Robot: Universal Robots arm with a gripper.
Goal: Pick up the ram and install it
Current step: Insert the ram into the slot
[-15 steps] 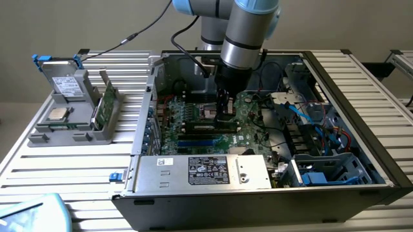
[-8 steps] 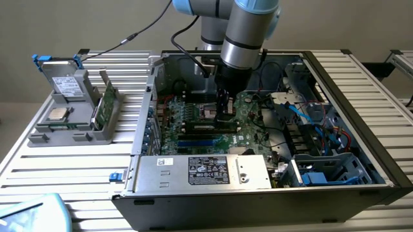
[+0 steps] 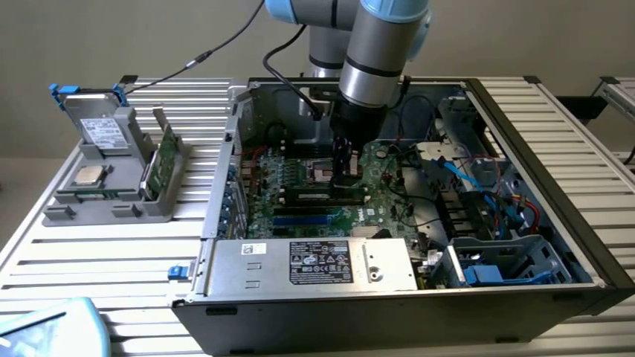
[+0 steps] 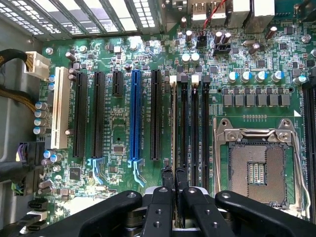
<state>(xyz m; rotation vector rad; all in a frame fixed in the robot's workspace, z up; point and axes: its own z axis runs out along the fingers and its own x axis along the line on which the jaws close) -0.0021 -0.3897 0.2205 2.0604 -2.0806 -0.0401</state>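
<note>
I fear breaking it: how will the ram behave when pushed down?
Seen edge-on, the ram is very thin, so likely light and apt to tilt. It looks straight in the gripper, so probably stiff but fragile.

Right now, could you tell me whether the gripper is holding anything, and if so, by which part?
The black gripper is shut on the long, thin dark ram stick, pinching its near end on edge over the motherboard's memory slots.
</note>
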